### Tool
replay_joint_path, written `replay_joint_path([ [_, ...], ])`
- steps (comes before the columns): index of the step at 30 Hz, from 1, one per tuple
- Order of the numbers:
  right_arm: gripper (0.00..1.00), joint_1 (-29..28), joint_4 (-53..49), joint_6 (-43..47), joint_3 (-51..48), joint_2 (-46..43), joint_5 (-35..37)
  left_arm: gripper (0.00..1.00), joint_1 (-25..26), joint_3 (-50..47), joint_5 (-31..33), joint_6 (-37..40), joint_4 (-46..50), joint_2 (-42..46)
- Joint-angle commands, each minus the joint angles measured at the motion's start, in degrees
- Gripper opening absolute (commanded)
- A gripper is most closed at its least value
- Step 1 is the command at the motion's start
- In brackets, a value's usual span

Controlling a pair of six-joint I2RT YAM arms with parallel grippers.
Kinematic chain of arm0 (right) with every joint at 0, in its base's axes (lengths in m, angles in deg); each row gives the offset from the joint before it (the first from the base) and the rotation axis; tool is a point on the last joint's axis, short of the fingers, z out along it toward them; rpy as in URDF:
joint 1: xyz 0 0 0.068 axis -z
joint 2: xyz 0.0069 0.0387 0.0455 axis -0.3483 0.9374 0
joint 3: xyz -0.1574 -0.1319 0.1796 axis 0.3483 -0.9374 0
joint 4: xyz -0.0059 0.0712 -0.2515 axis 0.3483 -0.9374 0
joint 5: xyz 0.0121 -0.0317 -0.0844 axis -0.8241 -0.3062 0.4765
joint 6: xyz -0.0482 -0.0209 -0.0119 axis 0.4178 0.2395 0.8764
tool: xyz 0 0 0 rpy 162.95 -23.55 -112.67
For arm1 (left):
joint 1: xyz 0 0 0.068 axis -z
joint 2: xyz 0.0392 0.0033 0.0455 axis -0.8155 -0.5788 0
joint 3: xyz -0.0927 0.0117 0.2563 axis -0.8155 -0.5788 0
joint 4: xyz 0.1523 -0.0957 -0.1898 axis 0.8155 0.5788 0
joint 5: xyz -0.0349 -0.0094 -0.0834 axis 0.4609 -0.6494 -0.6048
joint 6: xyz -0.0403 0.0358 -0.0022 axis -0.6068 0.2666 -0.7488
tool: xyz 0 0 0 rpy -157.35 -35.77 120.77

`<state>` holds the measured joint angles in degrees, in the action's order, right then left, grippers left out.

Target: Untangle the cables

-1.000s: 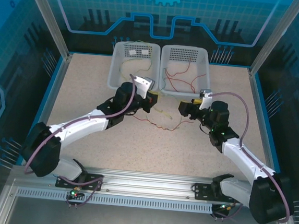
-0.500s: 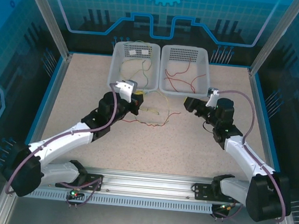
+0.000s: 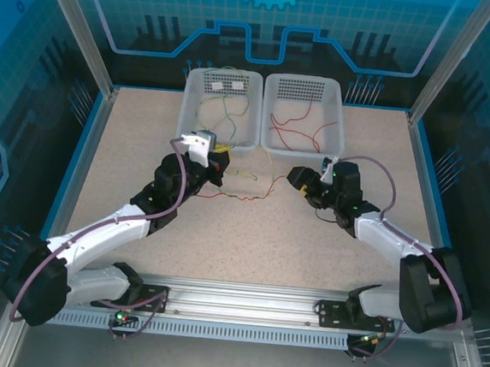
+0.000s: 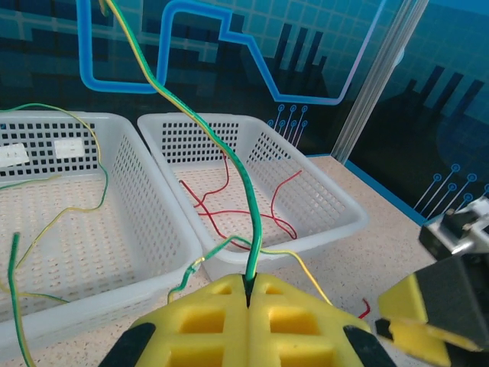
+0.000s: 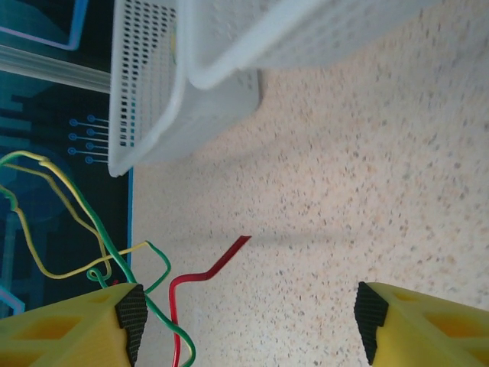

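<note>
The yellow pads of the left gripper (image 4: 248, 294) are pressed together on a thin green-and-yellow wire (image 4: 243, 183), which rises before a white perforated plastic basket (image 4: 321, 195) – curly red wires (image 4: 229, 210) lie inside. The fingers of the right gripper (image 5: 248, 325) stand apart over the speckled table (image 5: 367, 191) – another red wire (image 5: 200, 275) is seen between them.

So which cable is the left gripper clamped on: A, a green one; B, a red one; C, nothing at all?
A: the left gripper is closed on a green cable, which rises from the seam between its yellow pads.
</note>
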<state>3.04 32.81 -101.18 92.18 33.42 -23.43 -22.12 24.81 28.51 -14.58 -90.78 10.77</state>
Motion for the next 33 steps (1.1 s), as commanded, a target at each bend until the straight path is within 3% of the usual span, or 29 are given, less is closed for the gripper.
replay_joint_path([
  [1, 0.73, -1.38, 5.77, -5.49, 1.41, 3.23, -0.34, 0.0, -0.3, 0.02, 0.02, 0.15, -3.38, -0.23],
  [10, 0.62, -4.84, 12.96, -9.64, 5.23, 11.27, 0.7, 0.0, -0.29, -0.78, -0.78, -0.47, -4.17, -0.07],
  [13, 0.49, -5.31, 14.17, -10.98, 6.41, 13.44, 0.8, 0.0, -0.27, -0.85, -0.87, -0.7, -4.36, -0.19],
  [17, 0.15, -5.46, 16.38, -12.18, 6.24, 15.2, 1.39, 0.0, -0.34, -0.77, -1.09, -0.79, -4.41, -0.21],
  [20, 0.02, -5.42, 17.02, -12.51, 5.64, 15.0, 2.13, 0.0, -0.35, -0.99, -0.8, -0.49, -4.37, 0.09],
  [25, 0.0, -4.98, 12.04, -10.42, 5.37, 11.59, 4.65, 0.0, -0.43, -2.13, 2.33, -0.12, -3.87, 1.6],
  [33, 0.0, -2.7, -3.05, -2.67, 4.44, -1.19, 16.69, 0.0, -2.15, -7.87, 14.98, -1.21, -4.13, 7.45],
])
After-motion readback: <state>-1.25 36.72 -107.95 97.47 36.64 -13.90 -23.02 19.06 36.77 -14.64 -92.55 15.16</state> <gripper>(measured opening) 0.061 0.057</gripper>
